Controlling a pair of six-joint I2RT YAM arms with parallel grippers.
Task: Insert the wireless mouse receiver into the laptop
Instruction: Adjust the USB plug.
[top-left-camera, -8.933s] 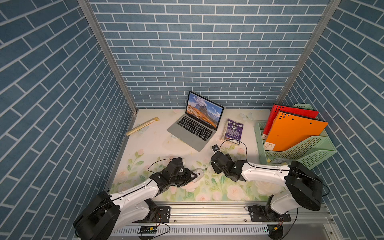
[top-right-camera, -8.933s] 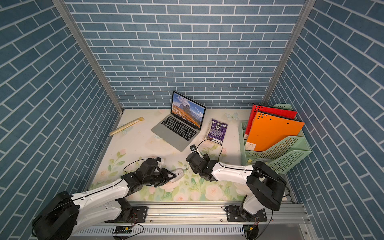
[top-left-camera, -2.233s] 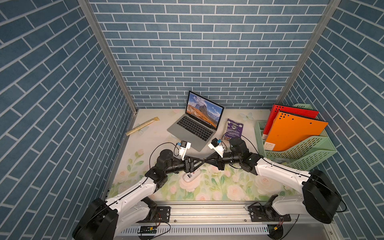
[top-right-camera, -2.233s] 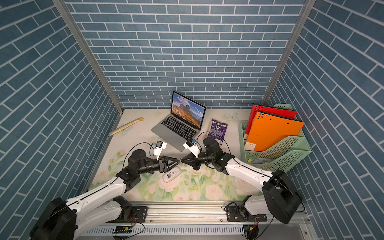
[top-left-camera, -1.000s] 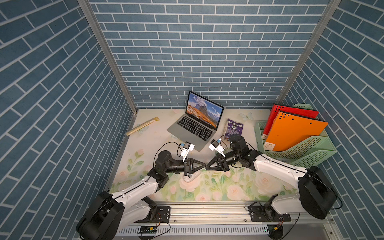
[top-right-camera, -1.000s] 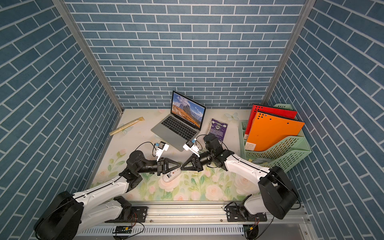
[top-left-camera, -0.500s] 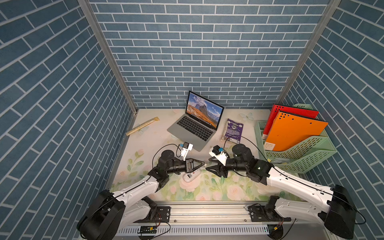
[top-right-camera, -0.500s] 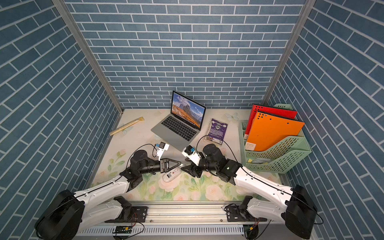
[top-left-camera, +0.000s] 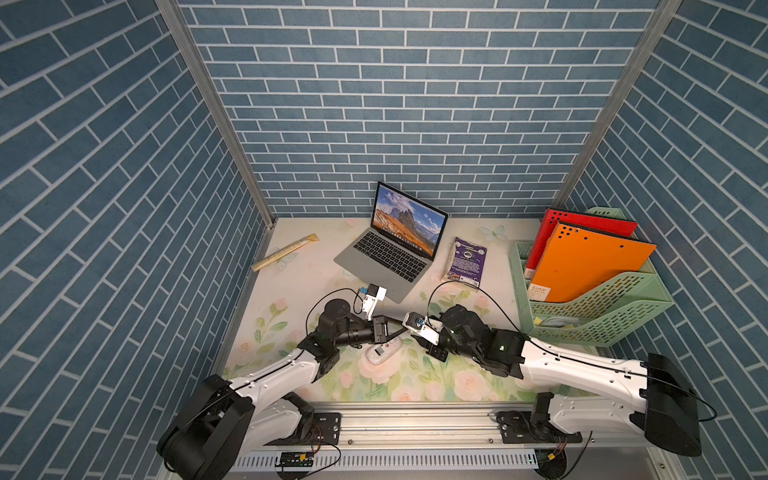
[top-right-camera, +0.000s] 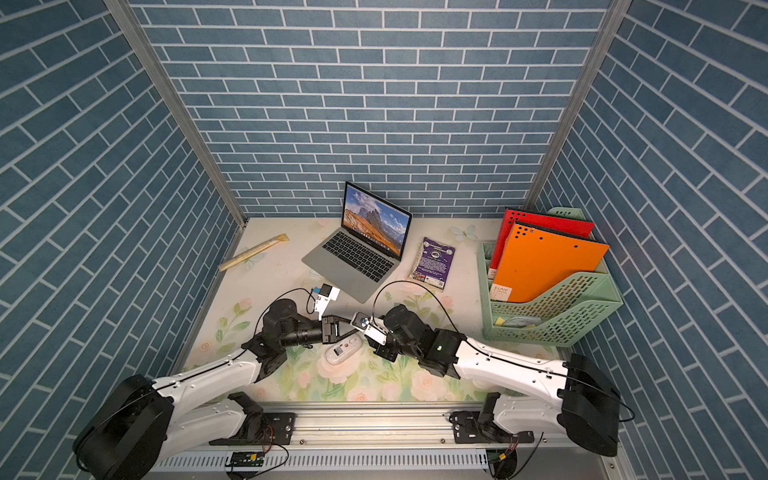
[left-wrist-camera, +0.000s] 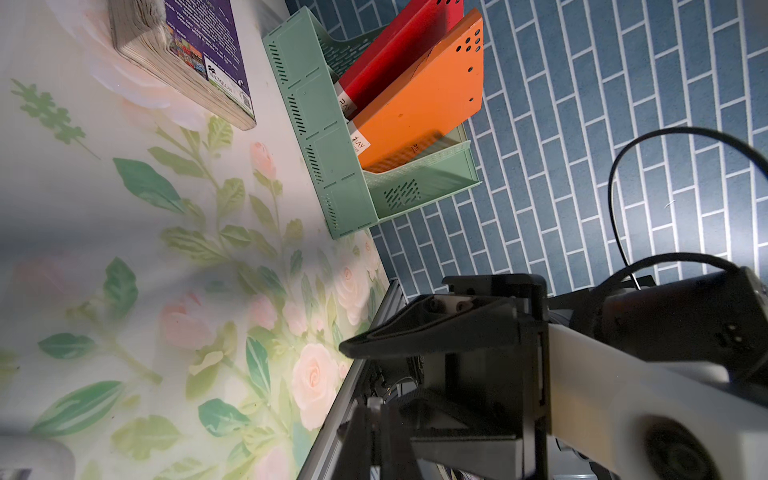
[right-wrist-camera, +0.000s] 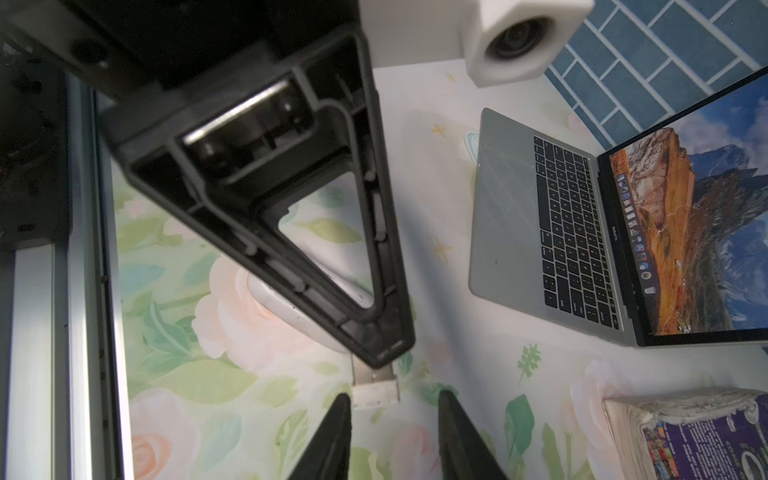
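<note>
The left gripper (right-wrist-camera: 380, 353) is clamping the receiver (right-wrist-camera: 375, 395) by its metal plug. The receiver's white end is pointing lengthwise between the right gripper's (right-wrist-camera: 395, 405) parted fingers (right-wrist-camera: 332, 440). The book (left-wrist-camera: 199, 50) is showing MACMILLAN.

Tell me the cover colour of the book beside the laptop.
The book has a purple cover with white print; the left wrist view shows it best.

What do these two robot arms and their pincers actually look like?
The left arm and right arm have smooth white shells with chunky black joints, on a silver rail. The left gripper and right gripper are black, each with two triangular, ribbed plastic fingers. A white boxy camera sits at each wrist, fed by a thin black looping cable.
</note>
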